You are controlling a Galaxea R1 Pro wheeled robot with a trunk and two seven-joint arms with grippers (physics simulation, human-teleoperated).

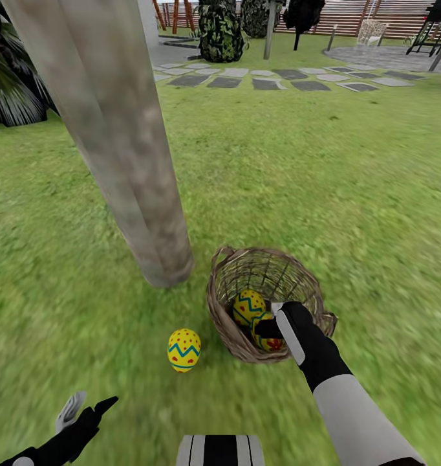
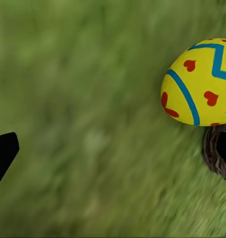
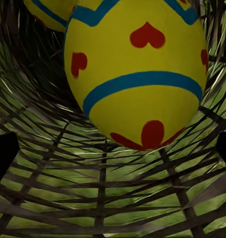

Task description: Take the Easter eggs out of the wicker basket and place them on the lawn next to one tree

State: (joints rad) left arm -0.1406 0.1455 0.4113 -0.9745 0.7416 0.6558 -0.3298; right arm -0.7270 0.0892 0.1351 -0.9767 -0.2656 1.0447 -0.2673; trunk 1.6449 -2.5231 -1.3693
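One Easter egg (image 1: 183, 349) lies on the lawn (image 1: 311, 181) a little in front of the tree (image 1: 117, 142) trunk's base. The wicker basket (image 1: 227, 323) stands just right of the trunk with two eggs inside, one farther back (image 1: 246, 304) and one nearer (image 1: 272, 341). My right gripper (image 1: 267, 327) reaches into the basket, open, with its dark fingertips (image 3: 3, 158) spread wide on either side of the nearer egg (image 3: 137, 74). The other egg (image 3: 48, 12) sits behind it. My left gripper (image 1: 90, 406) hovers open over the grass near the lawn egg (image 2: 199, 82).
Grey paving stones (image 1: 272, 77) cross the lawn far ahead, with dark bushes (image 1: 220, 32) and a brown slatted fence (image 1: 388, 16) behind. A spiky palm-like plant (image 1: 13, 90) stands at the left. Open grass spreads right of and behind the basket.
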